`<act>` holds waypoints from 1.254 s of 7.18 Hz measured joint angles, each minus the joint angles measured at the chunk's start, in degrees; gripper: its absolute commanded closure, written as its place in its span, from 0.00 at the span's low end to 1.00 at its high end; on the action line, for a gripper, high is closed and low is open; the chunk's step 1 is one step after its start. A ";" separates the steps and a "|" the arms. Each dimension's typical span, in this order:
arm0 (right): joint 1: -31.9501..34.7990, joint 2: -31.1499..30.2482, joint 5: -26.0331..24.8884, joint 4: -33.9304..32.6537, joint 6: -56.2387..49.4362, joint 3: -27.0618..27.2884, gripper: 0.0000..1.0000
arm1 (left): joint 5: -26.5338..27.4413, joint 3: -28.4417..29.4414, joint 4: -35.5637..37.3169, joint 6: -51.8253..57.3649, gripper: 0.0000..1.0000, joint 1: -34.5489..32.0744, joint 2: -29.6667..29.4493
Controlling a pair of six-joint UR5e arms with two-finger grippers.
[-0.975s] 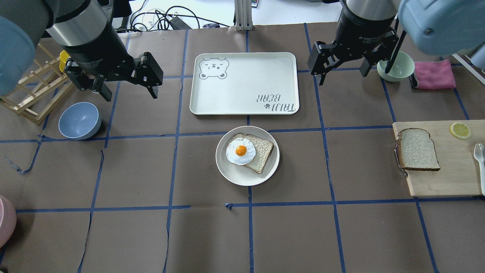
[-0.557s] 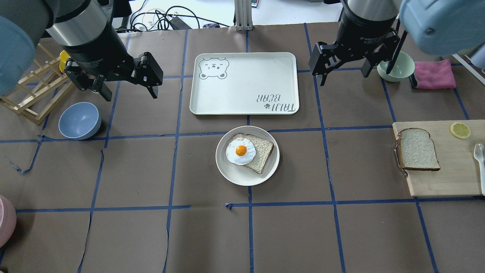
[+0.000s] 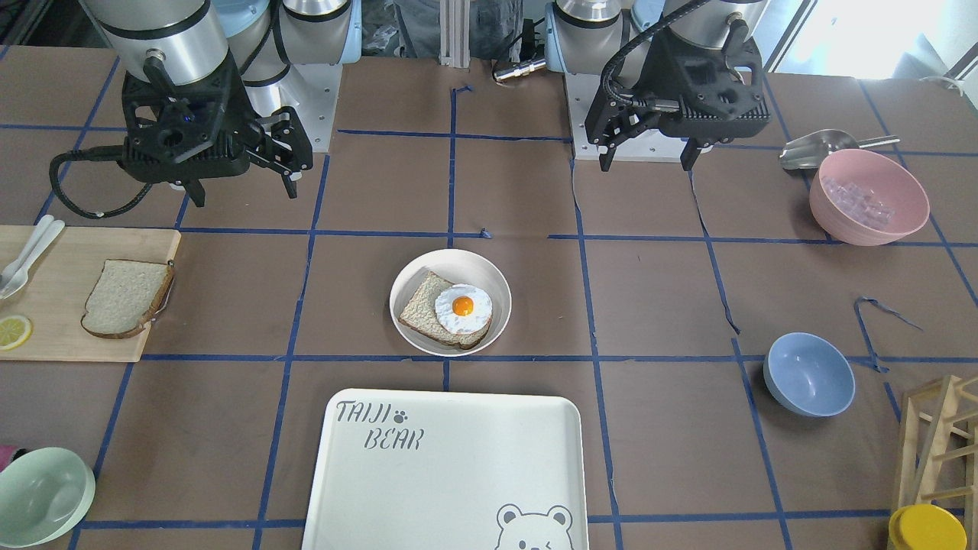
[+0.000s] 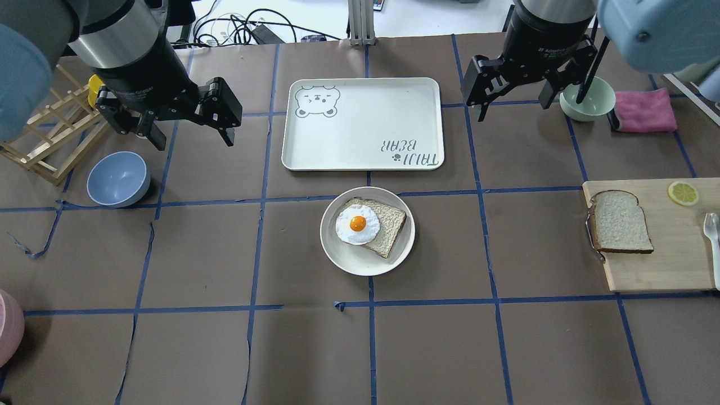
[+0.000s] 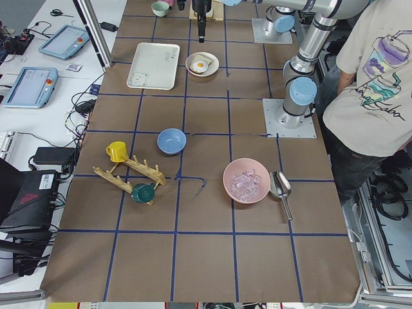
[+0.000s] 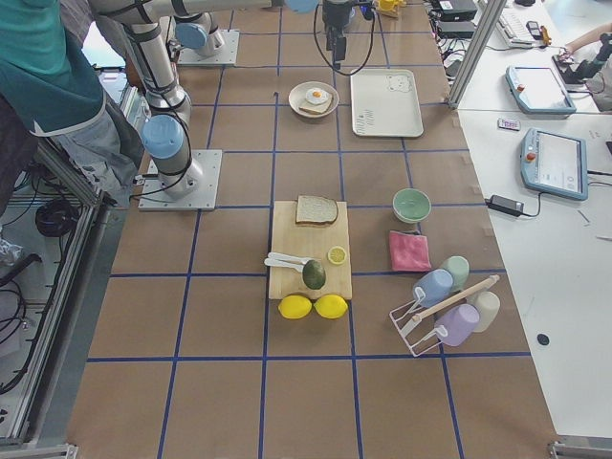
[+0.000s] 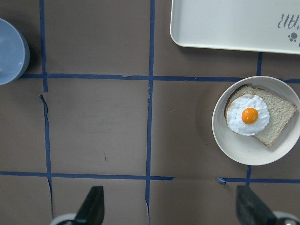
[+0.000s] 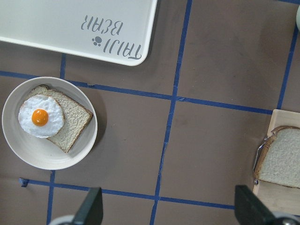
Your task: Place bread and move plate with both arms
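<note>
Brown paper w/ a blue tape grid covers the table [image 4: 433,349]. Overhead view: the bread [image 4: 621,221] lies flat on a wooden board [image 4: 652,273] at the table's right side, well apart from the plate [image 4: 351,261] at centre. The plate holds a second slice [image 4: 389,228] topped w/ a fried egg [image 4: 358,224]. A white tray [image 4: 360,129] sits just beyond the plate. Left gripper [image 4: 192,140] & right gripper [image 4: 512,109] both hang above the table, jaws spread wide, holding nothing. Right wrist cam takes in the plate plus the bread's edge; left wrist cam takes in the plate, tray corner & a blue bowl [image 7: 9,51]. Front view shows in full a pink bowl [image 3: 871,206] of clear cubes beside a metal scoop [image 3: 811,151]; overhead catches only a sliver of that bowl. Only the right side view shows two lemons [image 6: 296,306] at the board's near end
</note>
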 measured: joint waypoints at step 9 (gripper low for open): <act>-0.98 -0.02 -0.31 -0.73 0.09 0.36 0.00 | 0.00 -0.06 0.00 0.00 0.00 0.00 0.00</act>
